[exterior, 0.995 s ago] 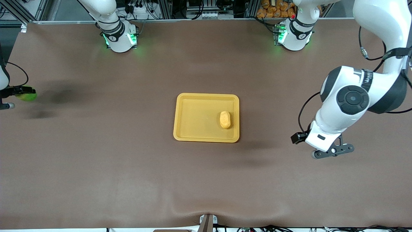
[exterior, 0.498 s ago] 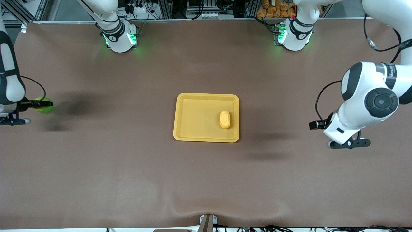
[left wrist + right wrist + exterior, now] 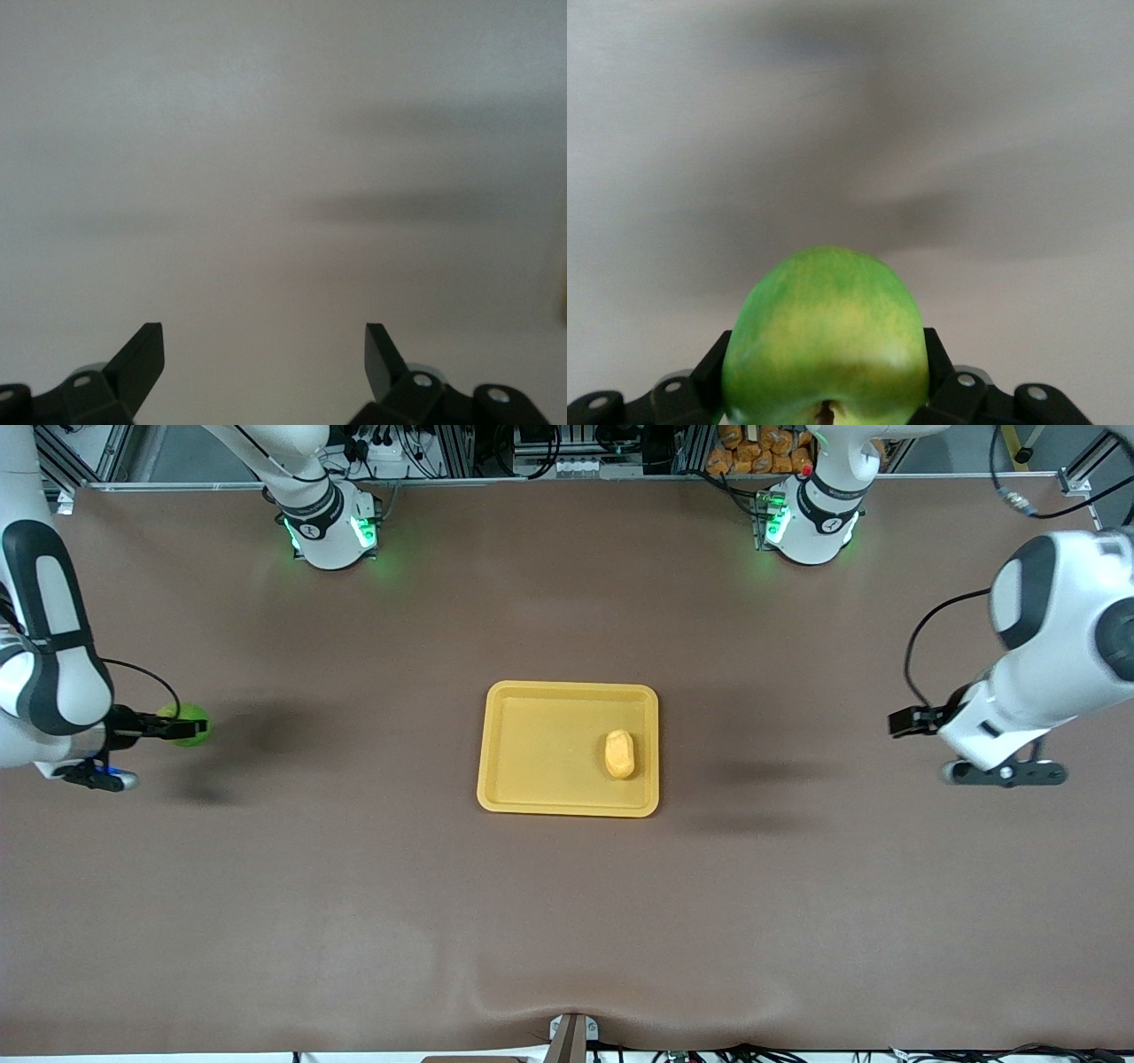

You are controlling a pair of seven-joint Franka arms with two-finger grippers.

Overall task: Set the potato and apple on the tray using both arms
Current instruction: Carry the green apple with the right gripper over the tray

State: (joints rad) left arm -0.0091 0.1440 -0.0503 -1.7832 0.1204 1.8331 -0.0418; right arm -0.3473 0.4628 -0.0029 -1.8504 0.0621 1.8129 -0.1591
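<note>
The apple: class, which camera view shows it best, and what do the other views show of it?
The right wrist view: the apple fills the foreground, green with a yellowish patch, gripped in the right pincer. The front view shows it small, over the table's right-arm end. The left wrist view shows no apple, only the open left pincer.

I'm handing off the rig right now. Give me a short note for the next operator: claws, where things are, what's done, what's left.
Right claw: shut on the apple, up over the table at the right arm's end, short of the tray.
Left claw: open, holding nothing, over bare table at the left arm's end.
Done: potato lies in the tray, toward the left arm's end.
Left: carry the apple over the tray and release it there.
</note>
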